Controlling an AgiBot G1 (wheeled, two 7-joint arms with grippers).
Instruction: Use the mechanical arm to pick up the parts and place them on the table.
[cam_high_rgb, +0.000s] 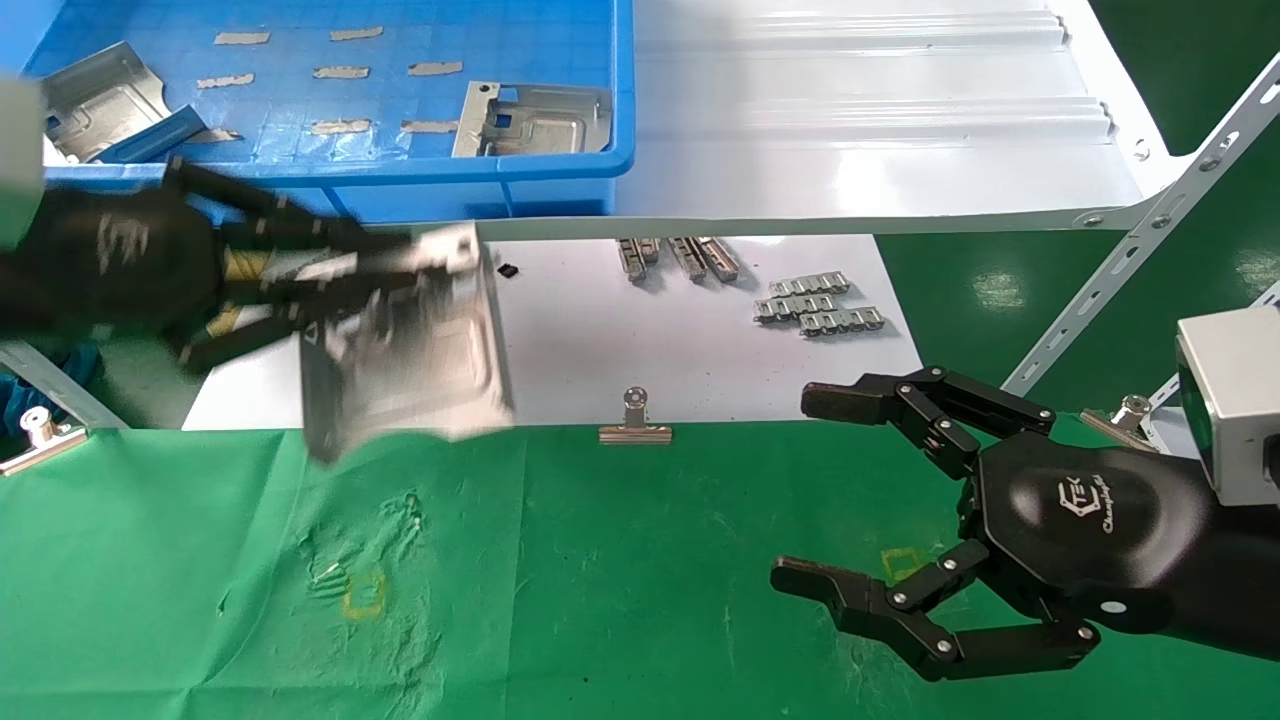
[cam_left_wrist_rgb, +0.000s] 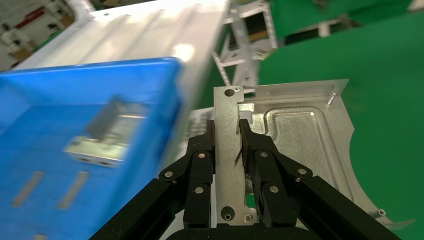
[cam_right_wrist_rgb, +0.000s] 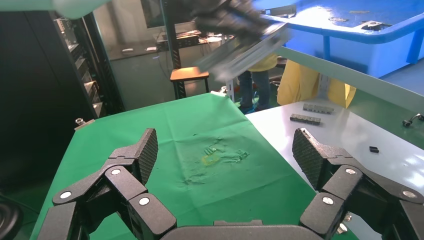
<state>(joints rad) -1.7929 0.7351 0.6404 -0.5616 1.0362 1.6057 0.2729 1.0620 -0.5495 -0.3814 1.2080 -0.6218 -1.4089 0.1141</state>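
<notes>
Midway, the left jaws (cam_high_rgb: 400, 270) gripped a part (cam_high_rgb: 410, 350) above the counter (cam_high_rgb: 640, 580) edge; lowering and release seemed next. The right jaws (cam_high_rgb: 850, 500) hovered wide open.

A silver-grey sheet-metal plate (cam_left_wrist_rgb: 295, 135) has a brushed, faintly shiny face. The bench (cam_high_rgb: 620, 580) wears matt, wrinkled green cloth. The blue bin (cam_high_rgb: 560, 170) looks like smooth plastic. The right hand (cam_high_rgb: 860, 500) has a glossy black palm; its fingertips (cam_right_wrist_rgb: 145, 152) show dimpled, rubbery pads.
</notes>
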